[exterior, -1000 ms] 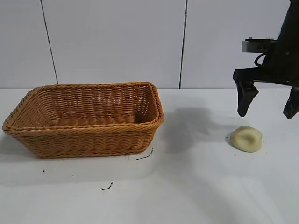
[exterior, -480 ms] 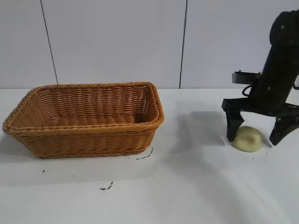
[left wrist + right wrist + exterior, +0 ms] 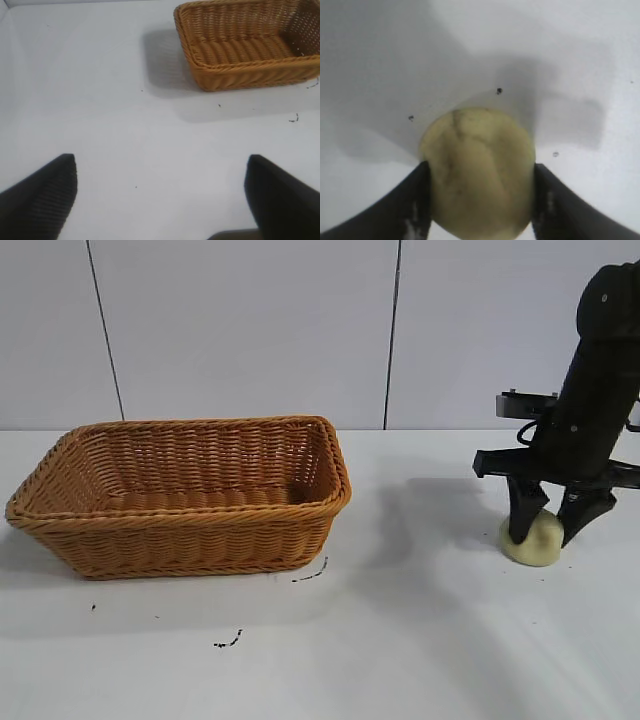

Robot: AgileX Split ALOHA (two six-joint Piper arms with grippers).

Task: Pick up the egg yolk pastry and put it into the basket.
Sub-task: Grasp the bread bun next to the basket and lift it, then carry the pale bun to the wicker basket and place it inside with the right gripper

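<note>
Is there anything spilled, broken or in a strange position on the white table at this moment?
Nothing stands out. The orange-brown woven wicker basket stands upright with nothing visible inside; the small rounded pale yellow egg yolk pastry looks whole, gripped by the right gripper.

The black right gripper point(image 3: 547, 527), which was hanging well above the white table point(image 3: 420, 640) a second ago, is now sitting down at table level around the small rounded pale yellow pastry point(image 3: 533, 542). Its two fingers, spread wide half a second ago, are now pressing against the pastry's two sides.
</note>
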